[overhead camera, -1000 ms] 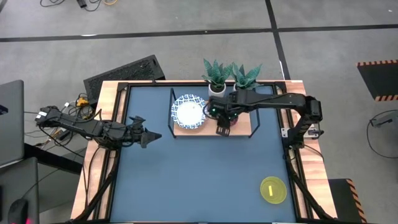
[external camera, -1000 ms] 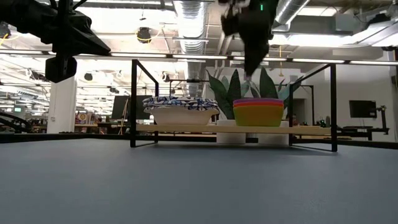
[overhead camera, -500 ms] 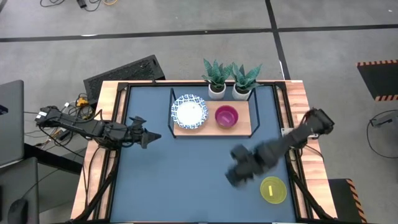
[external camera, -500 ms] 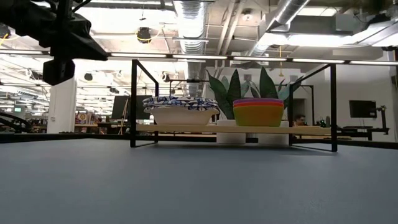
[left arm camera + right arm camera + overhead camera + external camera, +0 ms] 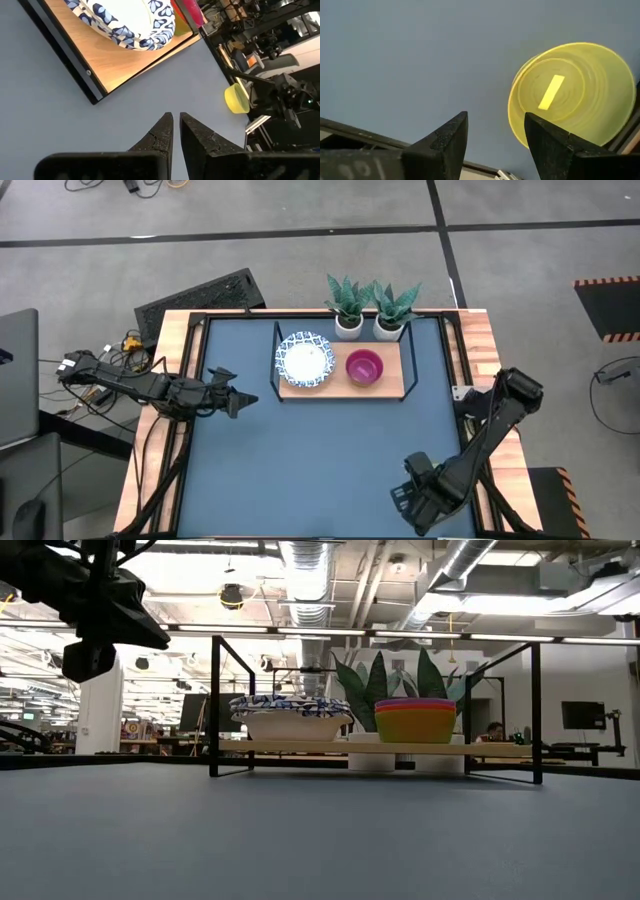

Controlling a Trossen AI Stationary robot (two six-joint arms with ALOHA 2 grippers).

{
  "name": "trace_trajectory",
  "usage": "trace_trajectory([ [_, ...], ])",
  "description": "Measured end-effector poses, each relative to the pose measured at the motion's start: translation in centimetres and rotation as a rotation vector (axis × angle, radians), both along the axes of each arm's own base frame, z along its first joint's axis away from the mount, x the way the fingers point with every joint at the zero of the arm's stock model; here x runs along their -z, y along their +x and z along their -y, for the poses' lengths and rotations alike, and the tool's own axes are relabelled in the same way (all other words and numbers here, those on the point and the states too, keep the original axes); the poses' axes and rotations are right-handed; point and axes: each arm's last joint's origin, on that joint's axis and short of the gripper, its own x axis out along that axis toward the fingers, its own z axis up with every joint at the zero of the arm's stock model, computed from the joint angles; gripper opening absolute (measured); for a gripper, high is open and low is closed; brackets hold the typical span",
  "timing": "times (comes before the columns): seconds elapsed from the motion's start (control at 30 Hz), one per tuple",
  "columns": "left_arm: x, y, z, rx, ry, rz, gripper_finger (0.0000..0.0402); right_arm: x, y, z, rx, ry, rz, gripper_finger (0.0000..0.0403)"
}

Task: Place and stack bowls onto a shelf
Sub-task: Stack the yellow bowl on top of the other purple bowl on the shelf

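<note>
The wooden shelf [image 5: 390,380] holds a stack of white, blue-rimmed bowls [image 5: 305,360] and a stack of coloured bowls [image 5: 364,366] with the purple one on top; both stacks show in the low view [image 5: 290,717] [image 5: 415,718]. A yellow bowl [image 5: 575,95] rests on the blue table near its front right corner and also shows in the left wrist view [image 5: 236,97]. In the high view my right arm hides it. My right gripper [image 5: 495,120] is open and empty above the table beside this bowl [image 5: 412,498]. My left gripper [image 5: 240,398] hangs shut and empty over the table's left part.
Two small potted plants [image 5: 365,305] stand behind the shelf at the table's far edge. The shelf's black wire frame [image 5: 215,705] rises above the board. The table's front edge shows right under my right gripper [image 5: 350,131]. Bare blue tabletop [image 5: 300,470] lies in the middle.
My right gripper has left the coloured stack on the shelf and swung toward the table's near right corner, coming down over the yellow bowl. The purple bowl stays on top of the stack. The left arm has barely moved.
</note>
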Motion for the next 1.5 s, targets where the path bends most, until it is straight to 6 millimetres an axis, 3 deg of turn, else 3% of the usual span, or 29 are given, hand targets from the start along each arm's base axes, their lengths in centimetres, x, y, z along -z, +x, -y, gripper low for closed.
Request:
trace_trajectory([
  [0.33, 0.1, 0.0, 0.0, -0.003, 0.001, -0.009, 0.0035, 4.7, -1.0, 1.0, 0.007, 0.008, -0.061, 0.0219],
  [0.47, 0.2, -0.1, 0.0, -0.006, -0.005, -0.018, 0.0037, 5.8, -1.2, 1.2, 0.007, 0.020, -0.056, 0.0200],
  [0.57, 0.2, -0.1, 0.0, -0.007, -0.008, -0.019, 0.0037, 6.0, -1.1, 1.3, 0.001, 0.026, -0.063, 0.0154],
  [0.73, 0.2, -0.1, 0.0, -0.007, -0.007, -0.019, 0.0037, 5.8, -0.2, 1.9, -0.036, 0.036, -0.058, 0.0027],
  [0.83, 0.2, -0.1, 0.0, -0.007, -0.008, -0.019, 0.0037, 5.3, 1.0, 2.6, -0.100, 0.048, -0.036, 0.0023],
  [1.0, 0.2, -0.1, 0.0, -0.005, -0.008, -0.019, 0.0037, 2.8, 5.1, 4.7, -0.222, 0.057, 0.096, 0.0023],
  [1.13, 0.2, -0.1, 0.0, 0.000, -0.010, -0.019, 0.0037, -1.1, 9.4, 7.5, -0.404, 0.022, 0.270, 0.0023],
  [1.27, 0.2, -0.1, 0.0, 0.000, -0.011, -0.018, 0.0037, -5.7, 12.6, 11.8, -0.574, -0.094, 0.392, 0.0023],
  [1.4, 0.2, -0.1, 0.0, 0.000, -0.010, -0.018, 0.0037, -9.7, 13.9, 16.7, -0.729, -0.226, 0.417, 0.0023],
  [1.5, 0.2, -0.1, 0.0, 0.002, -0.003, -0.019, 0.0037, -10.8, 13.8, 20.3, -0.822, -0.282, 0.342, 0.0023],
])
